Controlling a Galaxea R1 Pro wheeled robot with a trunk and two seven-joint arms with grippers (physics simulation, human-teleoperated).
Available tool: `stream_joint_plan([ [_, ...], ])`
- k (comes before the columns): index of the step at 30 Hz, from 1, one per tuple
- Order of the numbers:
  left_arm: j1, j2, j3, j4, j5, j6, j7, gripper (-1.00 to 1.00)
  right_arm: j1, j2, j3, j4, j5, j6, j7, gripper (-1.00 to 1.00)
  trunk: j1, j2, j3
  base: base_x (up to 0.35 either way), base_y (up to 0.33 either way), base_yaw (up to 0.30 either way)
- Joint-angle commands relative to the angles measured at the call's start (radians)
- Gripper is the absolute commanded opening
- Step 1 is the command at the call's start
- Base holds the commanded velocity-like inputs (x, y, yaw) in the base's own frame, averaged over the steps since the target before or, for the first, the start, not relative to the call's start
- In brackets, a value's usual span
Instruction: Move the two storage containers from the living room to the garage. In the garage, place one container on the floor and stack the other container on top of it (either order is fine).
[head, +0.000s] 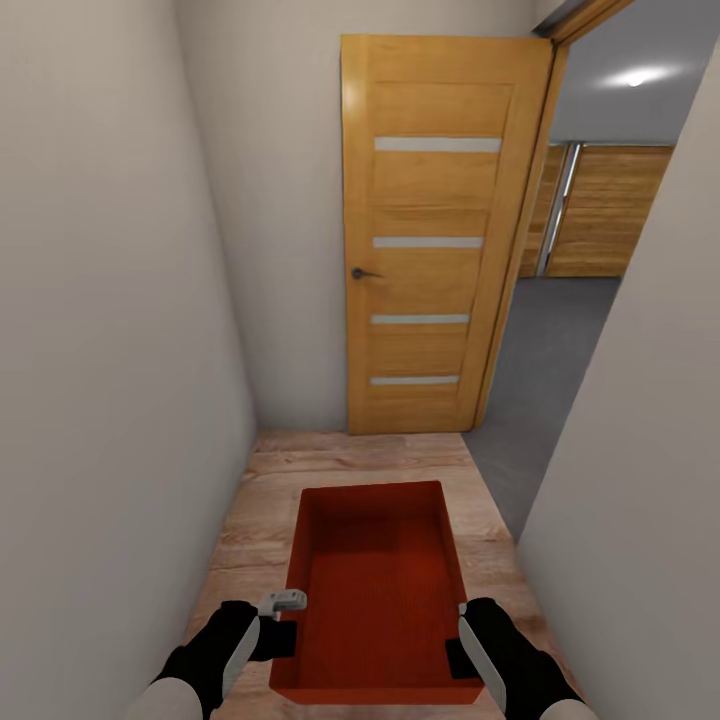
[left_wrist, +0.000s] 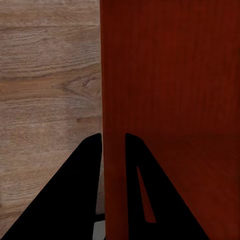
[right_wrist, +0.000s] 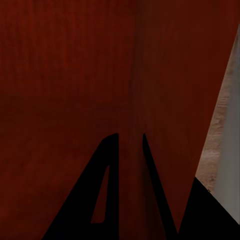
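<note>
Both arms carry one red-orange storage container over the wood-plank flooring of a narrow hallway; the left gripper pinches its left wall, the right gripper clamps its right wall, with an open wooden door and grey concrete floor ahead

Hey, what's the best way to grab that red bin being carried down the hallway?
By its two long side walls near the close end, one gripper from each side. The red bin is open-topped with thin walls, so each rim fits between two fingers, as the left gripper and right gripper hold it.
</note>
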Motion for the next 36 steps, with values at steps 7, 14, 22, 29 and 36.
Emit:
stream_joint_plan([
  [7, 0.0, -0.002, 0.003, -0.001, 0.016, 0.007, -0.003, -1.0, -0.001, 0.013, 0.002, -0.003, -0.066, -0.01, -0.004, -1.0, 0.001, -0.001, -0.001, 0.333, 0.0, 0.0],
  [14, 0.001, -0.002, 0.003, -0.001, 0.016, 0.007, -0.003, -1.0, -0.001, 0.012, 0.002, -0.003, -0.066, -0.01, -0.004, -1.0, 0.001, -0.001, -0.001, 0.333, 0.0, 0.0],
  [22, 0.0, -0.002, 0.003, -0.001, 0.016, 0.007, -0.003, -1.0, -0.001, 0.013, 0.002, -0.003, -0.066, -0.01, -0.004, -1.0, 0.001, -0.001, -0.001, 0.333, 0.0, 0.0],
  [29, 0.0, -0.002, 0.003, -0.001, 0.016, 0.007, -0.003, -1.0, -0.001, 0.013, 0.002, -0.003, -0.066, -0.01, -0.004, -1.0, 0.001, -0.001, -0.001, 0.333, 0.012, 0.0],
  [36, 0.0, -0.002, 0.003, -0.001, 0.016, 0.007, -0.003, -1.0, -0.001, 0.013, 0.002, -0.002, -0.066, -0.01, -0.004, -1.0, 0.001, -0.001, -0.001, 0.333, 0.091, 0.0],
])
